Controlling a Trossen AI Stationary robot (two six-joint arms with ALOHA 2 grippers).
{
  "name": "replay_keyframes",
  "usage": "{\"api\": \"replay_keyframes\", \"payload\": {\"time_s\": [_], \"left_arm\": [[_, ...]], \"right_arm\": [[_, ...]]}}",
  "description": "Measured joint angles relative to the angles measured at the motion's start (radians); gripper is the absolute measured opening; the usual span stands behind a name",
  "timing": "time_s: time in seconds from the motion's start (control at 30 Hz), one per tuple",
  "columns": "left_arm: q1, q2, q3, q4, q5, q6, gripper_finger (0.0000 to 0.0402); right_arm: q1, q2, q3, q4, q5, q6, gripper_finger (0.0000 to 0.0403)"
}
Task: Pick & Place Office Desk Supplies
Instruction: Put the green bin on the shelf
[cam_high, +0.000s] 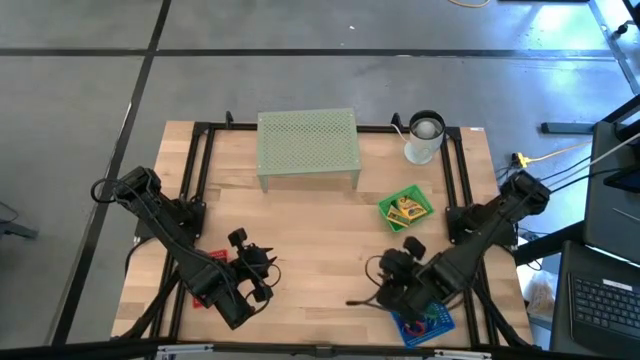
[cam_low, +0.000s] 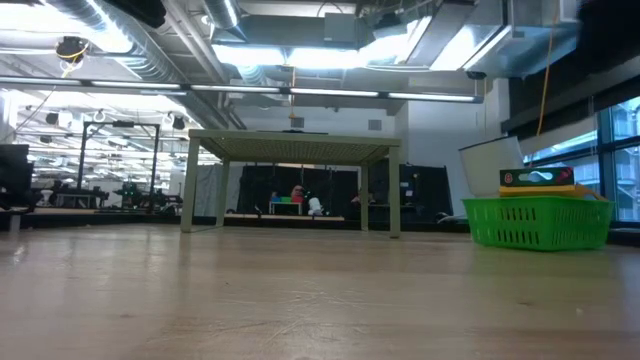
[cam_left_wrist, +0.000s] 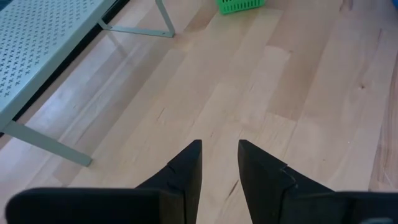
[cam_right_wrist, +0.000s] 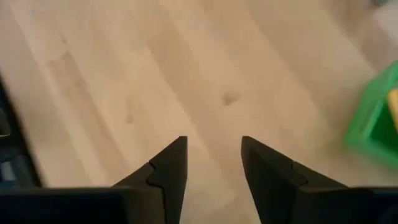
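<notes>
Hovering well above the bare wood, my right pincer (cam_right_wrist: 213, 163) has its fingers apart with nothing between them, near the front of the bench (cam_high: 310, 240) and just beside the blue tray (cam_high: 428, 325). My left pincer (cam_left_wrist: 219, 165) waits over the front left part, its fingers also a little apart and empty, close to the red tray (cam_high: 212, 262).

About the progress, I judge that most of the sorting is already done. I see no loose supplies lying on the open wood in any view. The green tray (cam_high: 405, 209) stands in front of the riser (cam_high: 308, 145), on its right side, and it holds two yellow boxes (cam_high: 408, 207). The blue tray shows some small coloured rings (cam_high: 430, 322) inside, though my arm hides most of it. What lies in the red tray I cannot tell, because my left arm covers it.

A white cup (cam_high: 424, 138) stands at the back right. If something is left, it must be hidden under my arms.
</notes>
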Motion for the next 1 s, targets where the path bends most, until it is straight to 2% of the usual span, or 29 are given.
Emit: {"api": "replay_keyframes", "payload": {"time_s": [0.07, 0.17, 0.33, 0.5, 0.83, 1.0], "left_arm": [[0.0, 0.0, 0.0, 0.0, 0.0, 0.0, 0.0097], [0.0, 0.0, 0.0, 0.0, 0.0, 0.0, 0.0097], [0.0, 0.0, 0.0, 0.0, 0.0, 0.0, 0.0097], [0.0, 0.0, 0.0, 0.0, 0.0, 0.0, 0.0097], [0.0, 0.0, 0.0, 0.0, 0.0, 0.0, 0.0097], [0.0, 0.0, 0.0, 0.0, -0.002, 0.0, 0.0097]], "right_arm": [[-0.035, 0.0, 0.0, -0.011, 0.0, -0.041, 0.0155], [-0.099, 0.0, 0.0, -0.037, -0.016, 0.0, 0.0161], [-0.21, 0.0, -0.004, -0.074, -0.11, 0.082, 0.0174], [-0.276, 0.0, -0.046, -0.074, -0.187, 0.081, 0.0176], [-0.348, 0.0, -0.204, -0.058, -0.182, 0.134, 0.0176], [-0.372, 0.0, -0.238, -0.046, -0.15, 0.136, 0.0176]]}}
